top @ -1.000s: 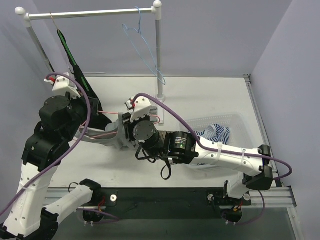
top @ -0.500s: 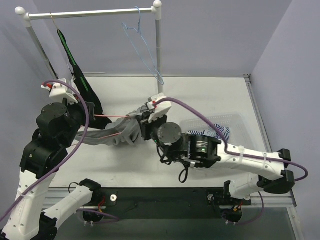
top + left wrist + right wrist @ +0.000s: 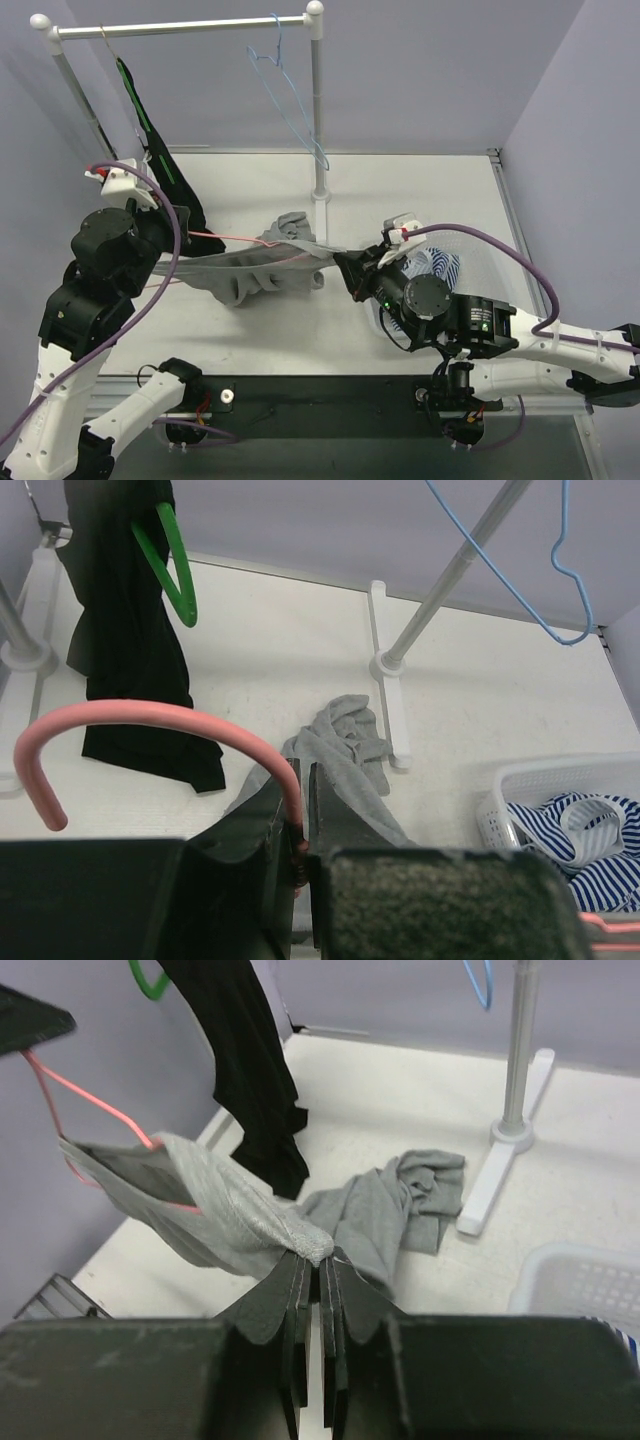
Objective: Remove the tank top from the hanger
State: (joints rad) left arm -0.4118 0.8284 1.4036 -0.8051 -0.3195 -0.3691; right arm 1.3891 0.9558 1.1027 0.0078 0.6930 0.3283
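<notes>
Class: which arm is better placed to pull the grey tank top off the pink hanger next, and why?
Right. The right gripper is shut on the tank top; the left gripper only clamps the pink hanger.

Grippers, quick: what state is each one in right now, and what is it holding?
Left gripper: closed on the pink hanger.
Right gripper: closed, pinching the gray tank top.

Left gripper [image 3: 303, 777] clamped, arm raised; right gripper [image 3: 316, 1262] pinched tight, arm stretched leftward
</notes>
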